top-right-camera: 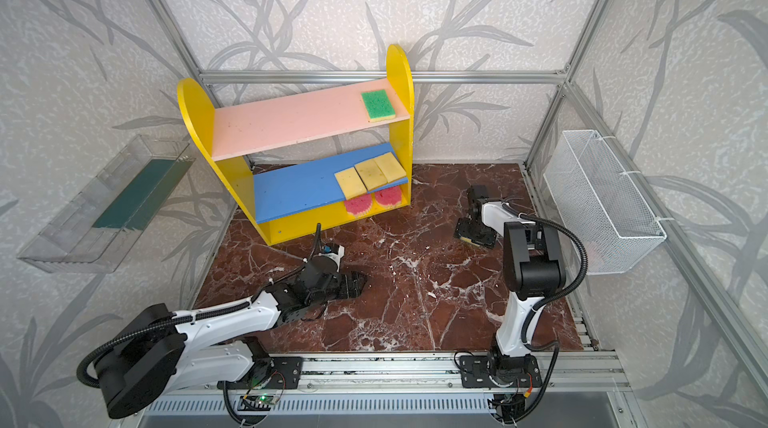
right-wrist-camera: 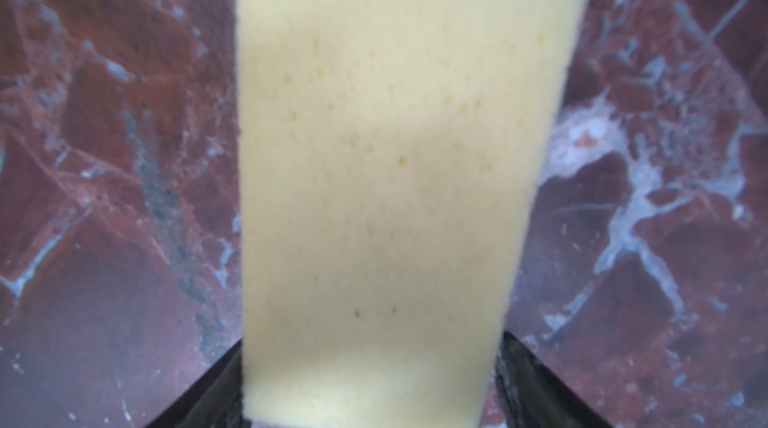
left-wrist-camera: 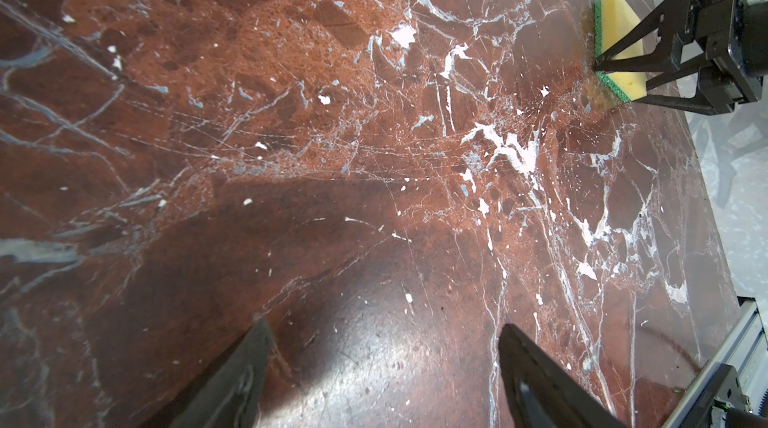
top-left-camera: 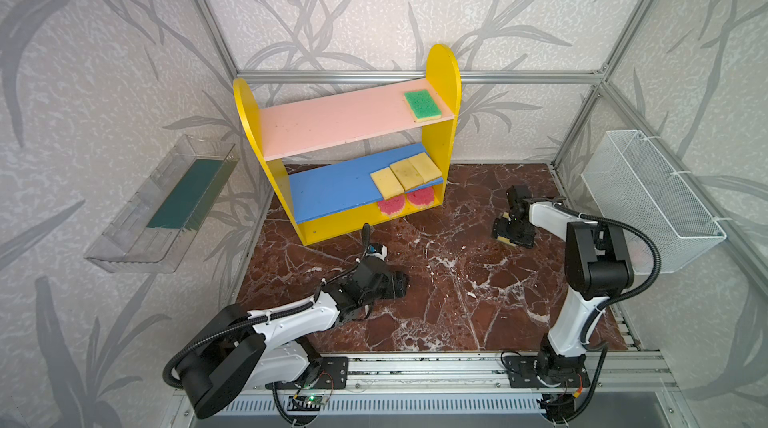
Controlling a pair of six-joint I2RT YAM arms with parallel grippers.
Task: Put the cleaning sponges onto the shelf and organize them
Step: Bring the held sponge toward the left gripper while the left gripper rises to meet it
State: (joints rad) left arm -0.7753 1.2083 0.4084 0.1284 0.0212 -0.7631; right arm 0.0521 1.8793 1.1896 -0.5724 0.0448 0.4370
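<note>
The shelf (top-left-camera: 444, 72) stands at the back of the table. On its pink top board lies a green-faced sponge (top-left-camera: 422, 104). Three pale yellow sponges (top-left-camera: 406, 174) sit in a row on the blue board, and two pink round ones (top-left-camera: 390, 205) rest on the yellow base. At the right of the table, my right gripper (top-left-camera: 509, 234) points down and is shut on a yellow sponge (right-wrist-camera: 395, 155) that lies green face down (left-wrist-camera: 617, 22). Its fingers (right-wrist-camera: 528, 384) press the sponge's two long sides. My left gripper (left-wrist-camera: 382, 342) hovers open and empty over bare marble.
A clear plastic tray (top-left-camera: 162, 205) hangs on the left wall, and a white wire basket (top-left-camera: 652, 197) on the right wall. The red marble tabletop (top-left-camera: 436, 301) lies between the two arms. The left part of each shelf board is bare.
</note>
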